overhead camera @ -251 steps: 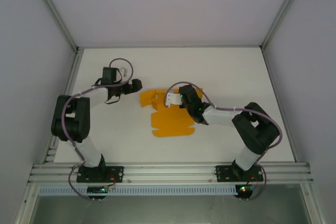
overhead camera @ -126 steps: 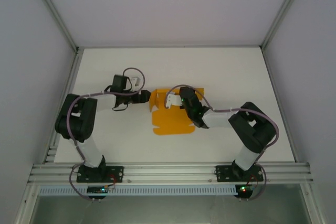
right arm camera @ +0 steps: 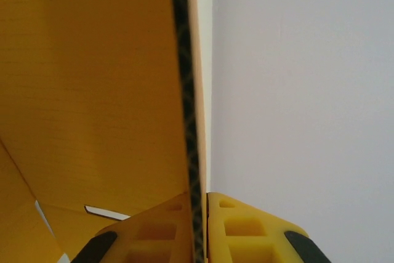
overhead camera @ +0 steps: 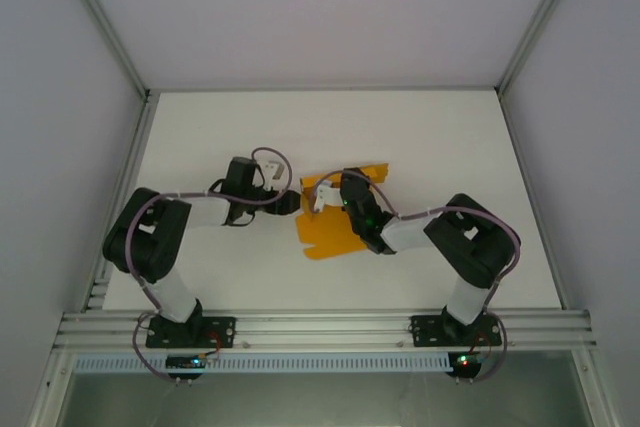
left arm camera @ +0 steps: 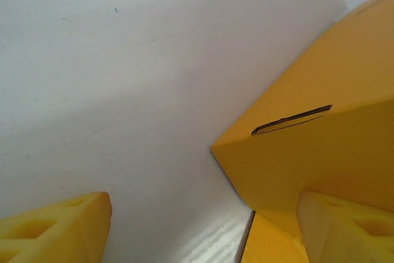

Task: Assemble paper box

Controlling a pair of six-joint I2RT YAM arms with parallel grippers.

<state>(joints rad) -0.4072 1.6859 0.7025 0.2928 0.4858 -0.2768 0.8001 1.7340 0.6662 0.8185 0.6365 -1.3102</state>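
Folding up a wall of the box [overhead camera: 328, 232], mid-worktop [overhead camera: 200, 137].
Pinches the edge of a raised panel [right arm camera: 92, 78] in the right tool [right arm camera: 200, 226], jaws all but closed on the thin card; spreads the left tool [left arm camera: 200, 232] wide, holding nothing, one finger [left arm camera: 345, 226] just beside the folded corner [left arm camera: 215, 147] with the slot [left arm camera: 289, 120]. Best done by steadying that panel upright, easing the left finger against the corner and pressing slowly to avoid buckling the card.
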